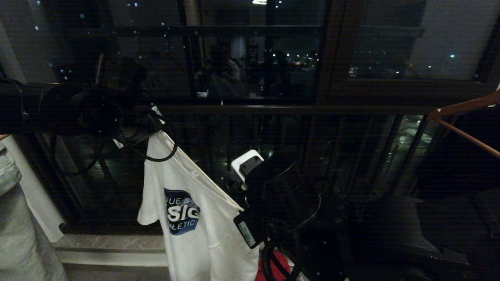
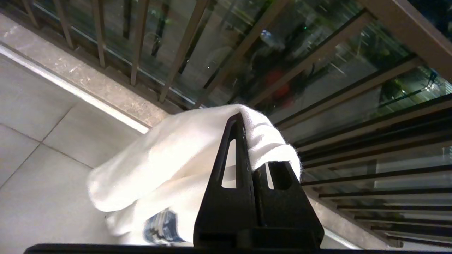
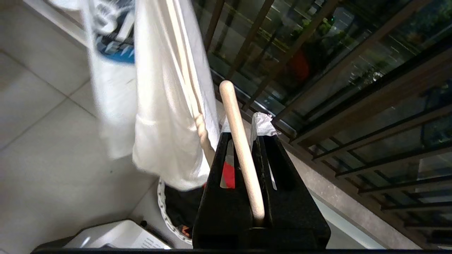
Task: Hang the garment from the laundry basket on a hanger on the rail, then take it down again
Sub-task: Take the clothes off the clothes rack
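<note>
**A:** so what step is it on?

**B:** Standing right here, I'd say mid-hanging, getting the shirt onto the hanger. The left hand [image 2: 247, 141] is pressed together on a bunched fold of the garment [image 1: 195, 218], holding it up high. The T-shirt drapes down and away from that hand, stretched across toward the right hand [image 3: 243, 141], which sits lower.

**A:** and the right one?

**B:** Also pinched shut, on the hanger [image 3: 240, 148]. A pale rod runs up between its fingers with a scrap of white cloth beside it. The rod looks more cream than white to me, so I can't swear which hanger it is. The laundry basket [image 3: 163, 201] is on the floor right under that hand, something dark and a red cloth [image 3: 229, 174] in it.

**A:** how's the shirt look?

**B:** White, soft, crumpled at the grip, dark blue lettered print facing out, one sleeve dangling below the left hand.

**A:** next move?

**B:** My guess: work the hanger's arm into the neck or shoulder without dropping either pinch, then lift it to the rail, which I can't pick out. An orange-brown hanger [image 1: 465, 107] hangs well off beyond the right hand.
</note>
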